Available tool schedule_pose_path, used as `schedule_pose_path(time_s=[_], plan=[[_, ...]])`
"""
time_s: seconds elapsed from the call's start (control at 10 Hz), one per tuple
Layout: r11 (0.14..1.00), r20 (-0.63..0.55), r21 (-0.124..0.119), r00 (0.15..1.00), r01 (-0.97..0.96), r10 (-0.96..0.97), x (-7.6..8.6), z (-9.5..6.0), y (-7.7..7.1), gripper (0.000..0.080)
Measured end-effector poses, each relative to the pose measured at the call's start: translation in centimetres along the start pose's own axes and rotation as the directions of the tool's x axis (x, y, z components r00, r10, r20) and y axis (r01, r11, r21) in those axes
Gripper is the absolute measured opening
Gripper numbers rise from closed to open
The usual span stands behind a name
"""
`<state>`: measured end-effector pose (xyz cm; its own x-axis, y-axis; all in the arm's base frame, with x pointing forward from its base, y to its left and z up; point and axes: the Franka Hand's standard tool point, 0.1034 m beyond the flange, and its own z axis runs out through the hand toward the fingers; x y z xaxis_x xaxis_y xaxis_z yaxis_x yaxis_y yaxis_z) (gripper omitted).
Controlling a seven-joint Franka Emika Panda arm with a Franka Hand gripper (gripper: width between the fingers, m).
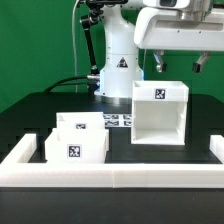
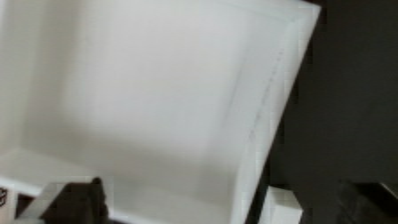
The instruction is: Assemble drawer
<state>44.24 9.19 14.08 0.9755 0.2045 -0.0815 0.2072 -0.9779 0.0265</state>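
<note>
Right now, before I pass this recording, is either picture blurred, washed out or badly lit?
Exterior view: fairly sharp and evenly lit; the big box and small trays show clear tags, with light shading inside the box. Wrist view: out of focus, the big box a pale, nearly featureless surface; the fingertips of the gripper are dark and blurred.

Green backdrop behind black table

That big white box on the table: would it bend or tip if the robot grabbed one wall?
Probably stiff: the housing has straight, thick-looking walls. Likely light for its size, being hollow and open on top. Pushed low it should slide rather than tip, given its broad flat base.
</note>
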Motion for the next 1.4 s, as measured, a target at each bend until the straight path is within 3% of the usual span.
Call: schedule_pose_path(time_s=[0.3,0.5,0.9,1.1,1.3,1.4], plan=[[1.0,-0.045,0.016,0.999,0.002,-0.002,-0.3,2.5,-0.8,0.065],[1.0,-0.049,0.016,0.999,0.001,-0.001,-0.3,2.3,-0.7,0.065],[0.987,-0.015,0.027,0.987,-0.159,0.16,-1.0,4.3,-0.9,0.065],[0.985,-0.005,0.027,0.985,-0.173,0.173,-0.9,4.5,-1.2,0.065],[0.982,-0.004,0.035,0.983,-0.185,0.186,-0.5,4.3,-1.1,0.0373],[0.983,-0.006,0.035,0.983,-0.181,0.182,-0.4,4.2,-1.0,0.0373]])
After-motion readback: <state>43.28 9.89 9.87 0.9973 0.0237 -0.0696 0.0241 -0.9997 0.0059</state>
